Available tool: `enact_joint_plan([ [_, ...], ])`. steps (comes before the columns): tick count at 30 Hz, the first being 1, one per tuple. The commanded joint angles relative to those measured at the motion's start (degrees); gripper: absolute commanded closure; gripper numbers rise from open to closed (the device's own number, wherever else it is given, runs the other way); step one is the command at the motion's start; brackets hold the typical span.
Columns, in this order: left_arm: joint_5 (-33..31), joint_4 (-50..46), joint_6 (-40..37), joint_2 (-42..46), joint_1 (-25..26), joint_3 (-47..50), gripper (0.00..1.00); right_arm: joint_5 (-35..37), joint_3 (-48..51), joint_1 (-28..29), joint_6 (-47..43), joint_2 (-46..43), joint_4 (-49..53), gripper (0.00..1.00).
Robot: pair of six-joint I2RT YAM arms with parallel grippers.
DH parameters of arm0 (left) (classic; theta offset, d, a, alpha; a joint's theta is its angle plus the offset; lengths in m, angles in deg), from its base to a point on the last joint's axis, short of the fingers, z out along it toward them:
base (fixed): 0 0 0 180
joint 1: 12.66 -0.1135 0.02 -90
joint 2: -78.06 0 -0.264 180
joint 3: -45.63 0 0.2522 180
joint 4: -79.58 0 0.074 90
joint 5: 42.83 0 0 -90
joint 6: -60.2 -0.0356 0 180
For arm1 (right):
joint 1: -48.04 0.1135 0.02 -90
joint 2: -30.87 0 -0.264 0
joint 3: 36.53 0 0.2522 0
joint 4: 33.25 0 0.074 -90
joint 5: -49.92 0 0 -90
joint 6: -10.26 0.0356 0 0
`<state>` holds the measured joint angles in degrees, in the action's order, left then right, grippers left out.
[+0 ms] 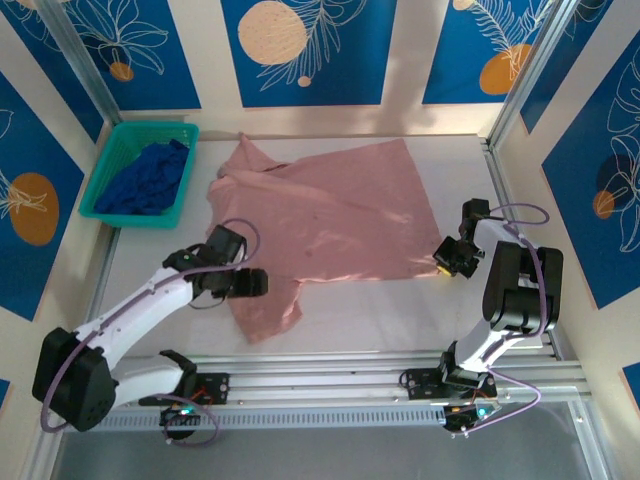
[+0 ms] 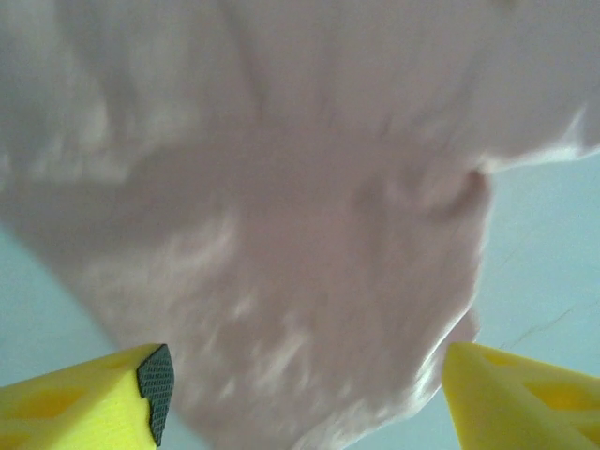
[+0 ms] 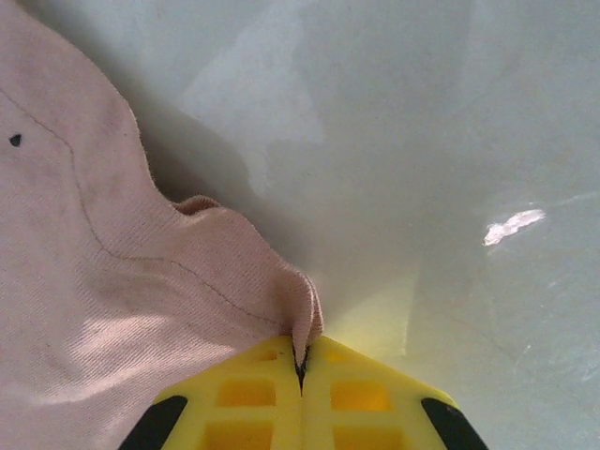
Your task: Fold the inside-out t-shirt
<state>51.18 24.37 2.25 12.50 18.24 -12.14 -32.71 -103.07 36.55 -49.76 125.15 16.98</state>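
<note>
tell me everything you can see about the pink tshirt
The dusty-pink, soft-looking cotton t-shirt lies spread mostly flat and wrinkled on the pale table, collar bunched at the far left, one flap trailing toward the near left. A thin stitch line runs near its edge. The right gripper is shut, pinching its near right corner; the open left gripper hangs over the near-left flap.

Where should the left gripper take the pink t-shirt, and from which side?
Probably grip the t-shirt's near-left flap at its loose edge, coming from the left: it lies spread between the open left gripper's fingers, matching the right gripper's pinch on the near-right corner.
</note>
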Motion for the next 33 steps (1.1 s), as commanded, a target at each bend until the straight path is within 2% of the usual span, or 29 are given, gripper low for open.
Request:
enact_joint_plan([
  [1, -2.25, -9.12, 7.05, 2.94, 3.75, 3.49, 0.30, -0.39, 0.21, 0.06, -0.26, -1.19, -1.22, 0.97],
  [4, 0.46, -10.20, 10.09, 4.01, 7.28, 7.23, 0.36, -0.51, 0.25, 0.06, -0.36, -1.59, -1.31, 0.97],
  [8, 6.94, -5.28, 13.14, 4.16, 10.40, 10.95, 0.39, -1.04, 0.11, 0.06, -0.45, -1.78, -1.36, 0.97],
  [16, 6.13, -0.38, 11.94, -0.40, 11.29, 12.42, 0.49, -1.27, 0.41, 0.06, -0.49, -2.00, -1.53, 0.98],
  [22, 5.84, 3.11, 11.02, -4.28, 11.37, 12.97, 0.61, -1.40, 0.74, 0.06, -0.53, -2.24, -1.58, 0.98],
  [26, 4.35, 3.25, 11.08, -5.10, 11.47, 14.42, 0.72, -1.36, 0.96, 0.06, -0.53, -2.35, -1.66, 0.98],
  [30, 1.75, 2.76, 11.91, -5.08, 11.47, 15.78, 0.90, -1.40, 1.86, 0.38, -0.32, -2.56, -1.93, 0.98],
  [33, 0.29, 0.78, 13.55, -1.86, 11.47, 15.73, 1.00, -1.02, 3.07, 0.94, 0.16, -3.59, -1.69, 0.98],
])
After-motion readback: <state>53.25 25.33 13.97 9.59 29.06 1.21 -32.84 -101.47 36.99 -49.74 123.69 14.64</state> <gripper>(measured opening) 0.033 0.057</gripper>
